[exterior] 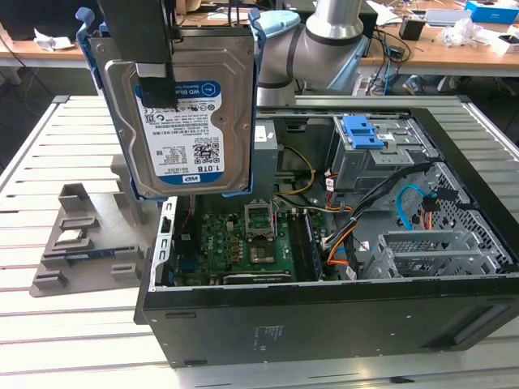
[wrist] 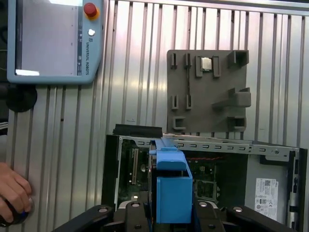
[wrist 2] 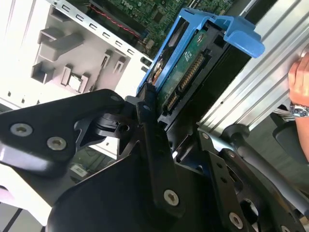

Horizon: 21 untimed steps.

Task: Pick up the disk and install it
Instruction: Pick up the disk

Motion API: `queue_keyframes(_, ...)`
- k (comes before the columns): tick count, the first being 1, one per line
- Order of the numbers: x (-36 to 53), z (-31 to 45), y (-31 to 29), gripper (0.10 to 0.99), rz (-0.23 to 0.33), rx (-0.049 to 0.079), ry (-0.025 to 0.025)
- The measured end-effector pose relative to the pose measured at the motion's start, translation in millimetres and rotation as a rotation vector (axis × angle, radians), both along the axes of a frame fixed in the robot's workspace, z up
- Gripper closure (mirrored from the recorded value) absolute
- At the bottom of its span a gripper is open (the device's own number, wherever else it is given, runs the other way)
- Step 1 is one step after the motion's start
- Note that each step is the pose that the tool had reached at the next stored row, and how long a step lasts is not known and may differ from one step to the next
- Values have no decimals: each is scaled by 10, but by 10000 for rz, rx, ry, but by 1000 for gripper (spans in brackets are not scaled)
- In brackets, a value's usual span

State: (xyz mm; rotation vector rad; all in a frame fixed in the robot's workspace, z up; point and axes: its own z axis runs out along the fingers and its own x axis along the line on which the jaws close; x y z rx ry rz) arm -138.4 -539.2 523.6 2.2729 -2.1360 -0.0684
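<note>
While jaws pinch the disk (exterior: 195, 121) upright above the computer case (exterior: 324, 324) | stand (exterior: 81, 235) partly hidden behind disk

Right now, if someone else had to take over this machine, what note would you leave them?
Gripper: shut on the disk, holding it upright in the air.
Disk: above the open computer case, over its end nearest the grey stand.
Done: disk picked up.
Left: disk not yet installed; it is clear of the blue-tabbed drive cage.
Note: a person's hand is on the table.
</note>
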Motion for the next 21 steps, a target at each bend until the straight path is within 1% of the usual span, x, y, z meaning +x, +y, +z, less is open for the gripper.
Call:
queue_keyframes(2,6,0,-56,722,-1,0,0)
queue_keyframes(6,13,-1,-118,722,0,1,0)
queue_keyframes(9,21,-1,-196,722,0,1,0)
queue_keyframes(11,24,-1,-231,722,0,1,0)
queue_keyframes(13,28,-1,-296,722,0,1,0)
queue_keyframes(15,30,-1,-347,722,0,1,-1)
queue_keyframes(21,35,-1,-451,722,0,0,0)
